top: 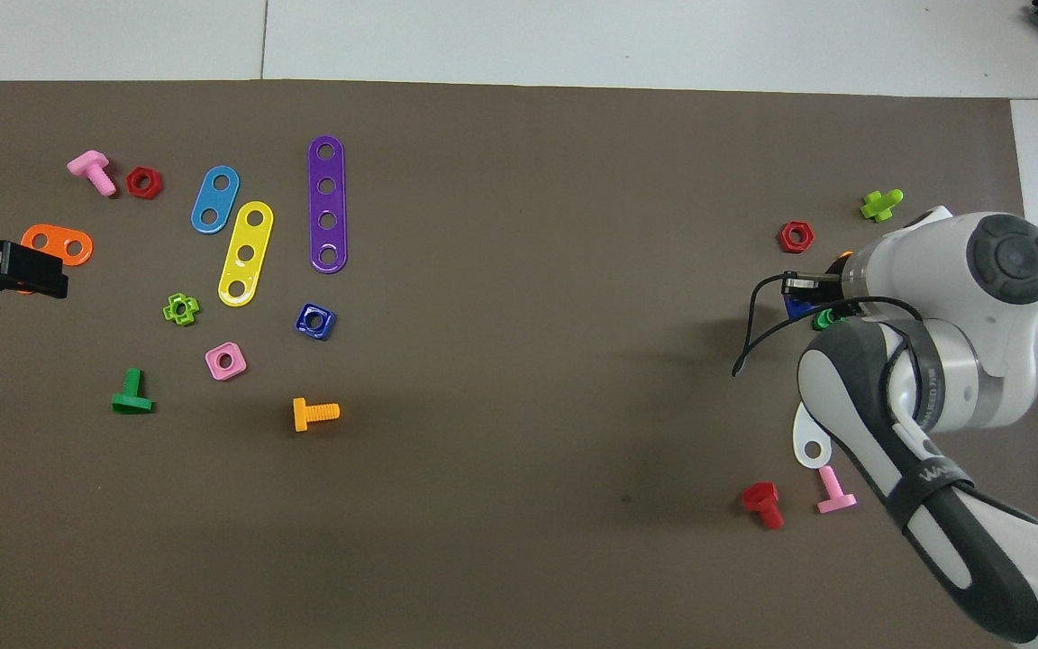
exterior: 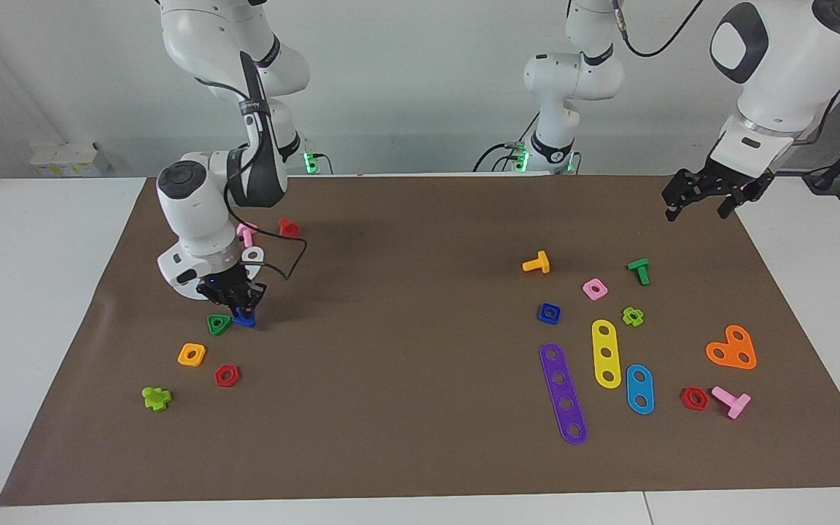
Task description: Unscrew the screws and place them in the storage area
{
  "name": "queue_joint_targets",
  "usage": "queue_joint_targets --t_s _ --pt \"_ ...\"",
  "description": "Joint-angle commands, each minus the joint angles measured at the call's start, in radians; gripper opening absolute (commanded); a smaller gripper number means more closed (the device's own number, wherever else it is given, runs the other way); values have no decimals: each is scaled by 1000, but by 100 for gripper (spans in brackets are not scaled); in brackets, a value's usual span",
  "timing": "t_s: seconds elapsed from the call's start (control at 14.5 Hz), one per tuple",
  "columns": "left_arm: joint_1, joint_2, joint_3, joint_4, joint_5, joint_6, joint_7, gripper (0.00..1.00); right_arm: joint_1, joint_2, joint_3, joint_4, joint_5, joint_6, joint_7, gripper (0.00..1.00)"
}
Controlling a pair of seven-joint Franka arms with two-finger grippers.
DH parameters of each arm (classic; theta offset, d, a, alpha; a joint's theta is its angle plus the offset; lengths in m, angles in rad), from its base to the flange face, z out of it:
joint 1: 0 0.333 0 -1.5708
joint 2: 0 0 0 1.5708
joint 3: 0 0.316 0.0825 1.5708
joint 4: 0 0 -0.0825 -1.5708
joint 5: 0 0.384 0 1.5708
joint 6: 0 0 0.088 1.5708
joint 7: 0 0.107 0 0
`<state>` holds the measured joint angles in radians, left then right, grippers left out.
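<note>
The royal-blue bolt (exterior: 245, 318) is low at the mat at the right arm's end, touching a green triangle nut (exterior: 219, 324). My right gripper (exterior: 238, 305) reaches straight down and is shut on the bolt's top. In the overhead view only a sliver of the bolt (top: 794, 305) and of the green nut (top: 824, 317) shows past the right arm's wrist. My left gripper (exterior: 697, 213) is open and empty, raised high above the left arm's end of the mat; in the overhead view it (top: 55, 275) covers part of an orange plate (top: 64, 243).
Around the bolt lie an orange nut (exterior: 192, 354), a red nut (exterior: 227, 375), a lime piece (exterior: 157, 397), a red bolt (exterior: 289, 227) and a pink bolt (exterior: 246, 233). At the left arm's end lie purple (exterior: 563, 392), yellow (exterior: 606, 353) and blue (exterior: 639, 389) strips and a blue square nut (exterior: 549, 313).
</note>
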<state>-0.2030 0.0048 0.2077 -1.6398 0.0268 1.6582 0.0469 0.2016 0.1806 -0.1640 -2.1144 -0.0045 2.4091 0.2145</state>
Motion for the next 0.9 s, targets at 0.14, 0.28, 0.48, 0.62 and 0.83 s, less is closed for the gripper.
queue_joint_targets --t_s 0.14,0.28,0.48,0.62,0.83 --pt "-10 -34 -2 -48 25 70 -7 100 -24 23 18 -33 35 67 -30 0" --pt "-15 -32 -2 -49 21 81 -4 100 -25 34 18 -33 46 84 -30 0" --pt "-13 -32 -1 -46 21 69 -10 100 -25 36 17 -24 46 81 -26 100" --pt "0 -34 4 -46 21 64 -12 100 -22 14 14 13 46 39 -23 100" --pt "7 -34 10 -48 21 61 -13 100 -33 -38 0 195 41 -271 -21 100"
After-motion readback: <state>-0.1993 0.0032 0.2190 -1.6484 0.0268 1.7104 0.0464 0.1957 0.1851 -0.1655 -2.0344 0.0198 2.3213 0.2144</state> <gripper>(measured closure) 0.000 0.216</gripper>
